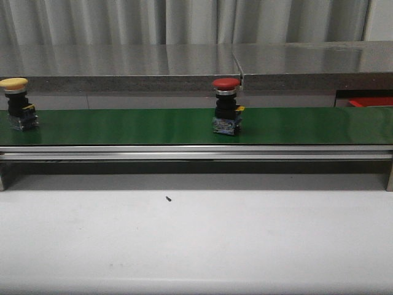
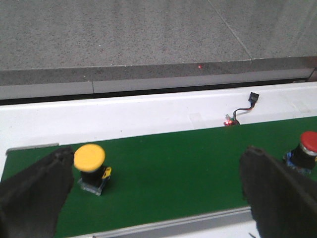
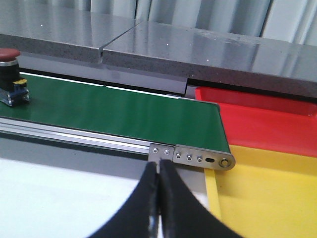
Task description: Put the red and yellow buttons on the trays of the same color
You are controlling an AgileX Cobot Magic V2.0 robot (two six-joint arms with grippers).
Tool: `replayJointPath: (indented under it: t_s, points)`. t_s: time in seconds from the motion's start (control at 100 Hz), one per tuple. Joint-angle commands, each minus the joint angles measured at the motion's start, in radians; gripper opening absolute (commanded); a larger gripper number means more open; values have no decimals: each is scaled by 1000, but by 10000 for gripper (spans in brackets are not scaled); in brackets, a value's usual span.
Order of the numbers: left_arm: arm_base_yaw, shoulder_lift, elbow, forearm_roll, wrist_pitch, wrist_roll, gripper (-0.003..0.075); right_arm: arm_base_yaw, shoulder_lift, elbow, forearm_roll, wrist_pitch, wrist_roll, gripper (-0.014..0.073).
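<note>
Left gripper (image 2: 153, 198), jaws wide and empty, is still away from the yellow button (image 2: 90, 168) near the green conveyor belt's (image 1: 153, 126) left end; right gripper (image 3: 158, 198) jaws closed, empty.

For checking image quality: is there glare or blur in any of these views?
Front view: soft reflections on the stone counter, buttons sharp. Left wrist view: open left gripper fingers blurred, yellow button clear. Right wrist view: shut right gripper soft, trays evenly lit.
</note>
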State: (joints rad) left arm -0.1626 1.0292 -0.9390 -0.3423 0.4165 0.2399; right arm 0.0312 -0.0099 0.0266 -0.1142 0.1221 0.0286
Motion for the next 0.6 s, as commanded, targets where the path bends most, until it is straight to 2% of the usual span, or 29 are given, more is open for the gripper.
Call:
replayJointPath:
  t_s: [0.0, 0.16, 0.23, 0.32, 0.49, 0.59]
  points:
    - [-10, -105, 82, -6, -114, 2, 624, -1, -18, 1, -9, -83, -3, -67]
    - [-10, -251, 286, -5, -178, 2, 541, -1, -18, 0, -9, -207, -3, -67]
    - [-10, -311, 357, -5, -196, 2, 467, -1, -18, 0, -4, -268, -3, -67]
    - [-10, -366, 428, -9, -198, 2, 327, -1, -18, -11, 34, -288, -3, -67]
    - [-10, -424, 476, -33, -209, 0, -17, -1, -5, -111, 162, -106, -3, -67]
    - [-10, -424, 476, -33, -222, 0, -19, -1, 54, -211, 193, 51, -3, -67]
